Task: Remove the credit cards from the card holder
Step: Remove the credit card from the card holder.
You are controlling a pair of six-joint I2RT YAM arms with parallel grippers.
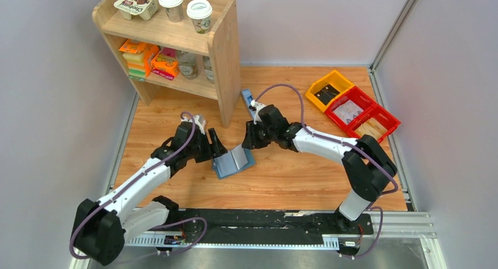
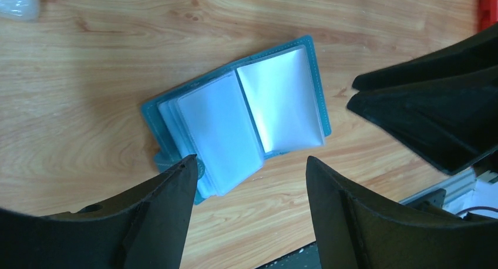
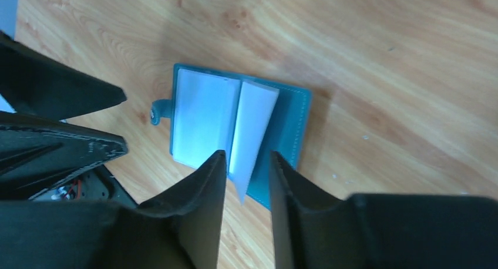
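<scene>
Right gripper (image 3: pixel 247 155) narrowly straddles a lifted sleeve (image 3: pixel 253 125), possibly gripping; left gripper (image 2: pixel 251 160), wide, hangs over card holder (image 2: pixel 246 113) edge.

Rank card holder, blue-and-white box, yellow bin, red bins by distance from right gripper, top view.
1. card holder, beneath right gripper
2. blue-and-white box, beside shelf
3. yellow bin, back right
4. red bins, far right

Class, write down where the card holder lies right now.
The card holder lies open on the table, mid-frame in the top view, between the left claw and right claw, in front of the shelf.
</scene>
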